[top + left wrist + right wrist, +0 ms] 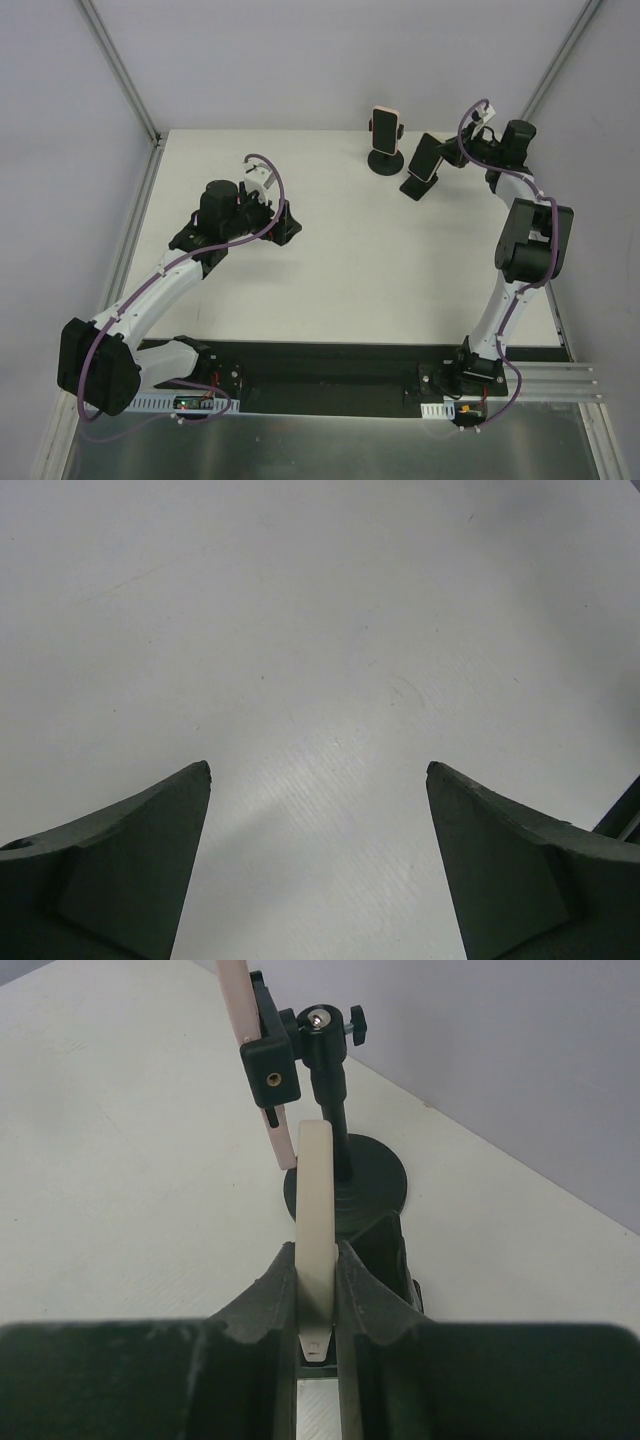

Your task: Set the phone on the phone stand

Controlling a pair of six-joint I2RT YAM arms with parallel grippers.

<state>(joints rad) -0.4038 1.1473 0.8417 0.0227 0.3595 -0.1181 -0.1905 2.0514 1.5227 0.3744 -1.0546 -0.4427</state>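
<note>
clamping the phone [314, 1180] — right gripper [318, 1260], near stand [372, 1172].

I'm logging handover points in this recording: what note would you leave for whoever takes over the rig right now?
Left gripper: open, empty, over bare table.
Right gripper: shut on the white phone, edge-on, at the table's far right.
The phone leans at the low black stand; whether it is seated cannot be told. A pink phone is clamped in the pole stand behind.
Left to do: confirm seating, release, withdraw.
</note>
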